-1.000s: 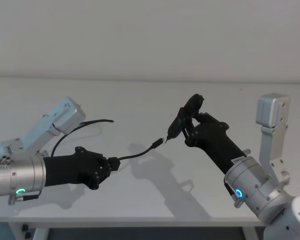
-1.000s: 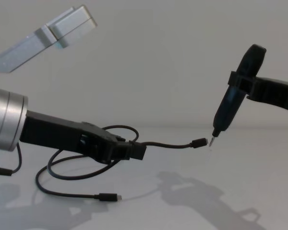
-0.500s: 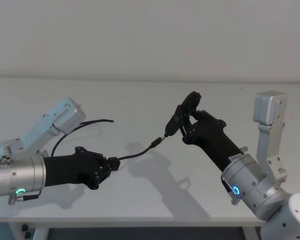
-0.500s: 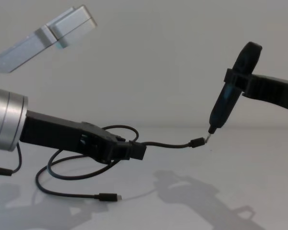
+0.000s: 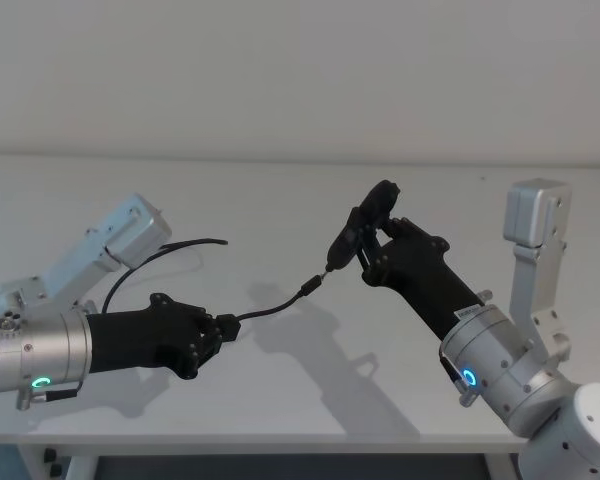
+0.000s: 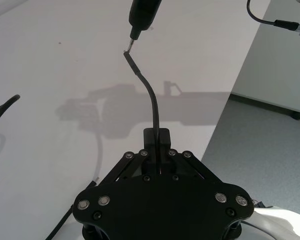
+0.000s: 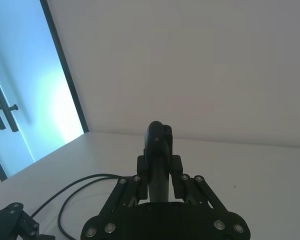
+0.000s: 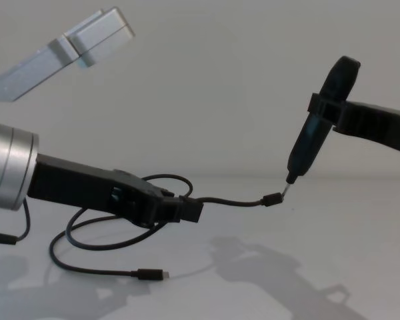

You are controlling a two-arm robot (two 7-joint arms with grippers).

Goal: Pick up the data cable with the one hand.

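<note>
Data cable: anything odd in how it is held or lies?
The left gripper pinches the data cable near one plug, that end jutting out in mid-air; the right gripper's pen-shaped tool meets that plug. Nothing damaged.

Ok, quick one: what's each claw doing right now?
Left claw: closed on the data cable, near one plug, held above the table.
Right claw: closed on the black pen-shaped tool, whose tip is at the cable's free plug.

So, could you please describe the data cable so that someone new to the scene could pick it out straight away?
On the white table, find the left gripper. The data cable, thin and black, runs from its shut jaws to a small plug at the pen-shaped tool, held by the right gripper; its rest loops on the table.
</note>
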